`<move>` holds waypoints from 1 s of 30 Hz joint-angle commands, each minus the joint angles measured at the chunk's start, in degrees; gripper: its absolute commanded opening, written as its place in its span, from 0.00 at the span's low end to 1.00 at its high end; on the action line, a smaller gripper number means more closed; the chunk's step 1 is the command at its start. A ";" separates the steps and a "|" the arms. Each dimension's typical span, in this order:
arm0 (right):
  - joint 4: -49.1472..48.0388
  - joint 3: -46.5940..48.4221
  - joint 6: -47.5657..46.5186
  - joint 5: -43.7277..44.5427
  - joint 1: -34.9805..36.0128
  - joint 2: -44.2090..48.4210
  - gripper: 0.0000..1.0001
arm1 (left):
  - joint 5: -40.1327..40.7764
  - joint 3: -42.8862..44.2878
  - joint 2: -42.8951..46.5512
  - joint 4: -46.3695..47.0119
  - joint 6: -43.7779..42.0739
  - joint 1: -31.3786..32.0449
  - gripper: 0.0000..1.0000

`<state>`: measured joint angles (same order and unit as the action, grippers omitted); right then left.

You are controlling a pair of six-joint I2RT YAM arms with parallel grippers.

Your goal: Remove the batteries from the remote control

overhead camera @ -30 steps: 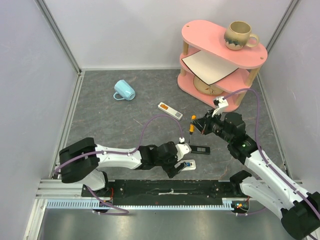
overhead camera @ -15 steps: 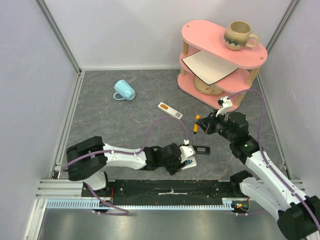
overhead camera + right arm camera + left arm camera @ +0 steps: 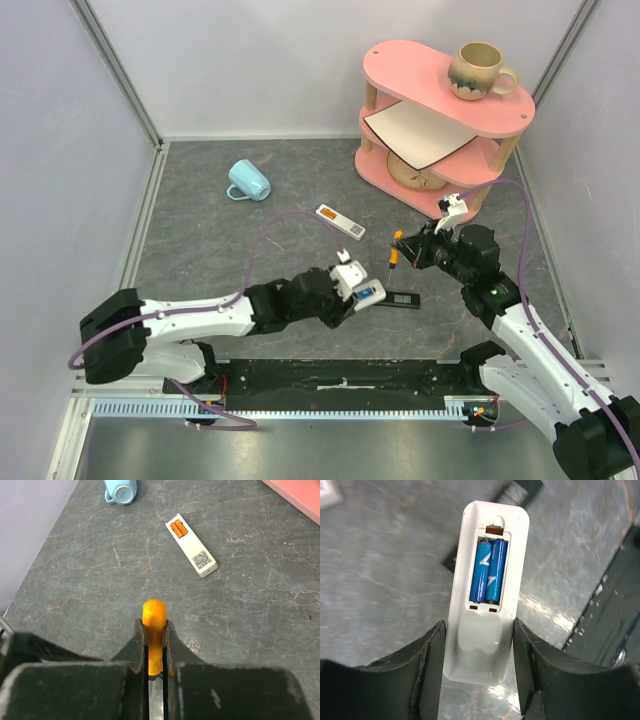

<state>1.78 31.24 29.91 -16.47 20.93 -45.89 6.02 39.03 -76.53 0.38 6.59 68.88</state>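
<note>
Left gripper (image 3: 479, 635): its fingers press both long sides of the white remote (image 3: 482, 647) at one end, so I judge the open compartment is kept free for a tool.
Blue batteries (image 3: 489, 570): two, lying side by side inside the held remote, not taken out yet.
Right gripper (image 3: 154, 645): closed tightly on the orange handle of the screwdriver (image 3: 154, 617), probably to lever the cells out; it is apart from the held remote.
Second remote (image 3: 192, 545): lies flat on the table, its back also open, with two orange batteries (image 3: 177, 528) in it.
Black remote: one, on the table beside the held remote.
Count: three remotes, four cells visible, one screwdriver.
Mugs: a blue mug (image 3: 248, 181) on its side, a beige mug (image 3: 478, 70) on the pink shelf (image 3: 400, 70).
</note>
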 commanded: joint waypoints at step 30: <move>-5.65 -3.82 1.55 -1.02 -0.63 -0.08 0.00 | -6.21 16.60 -16.46 -6.36 -9.49 -15.00 0.79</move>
<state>-0.27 27.73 30.65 -16.91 20.71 -45.91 -0.58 52.12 -95.29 -5.21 0.56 53.95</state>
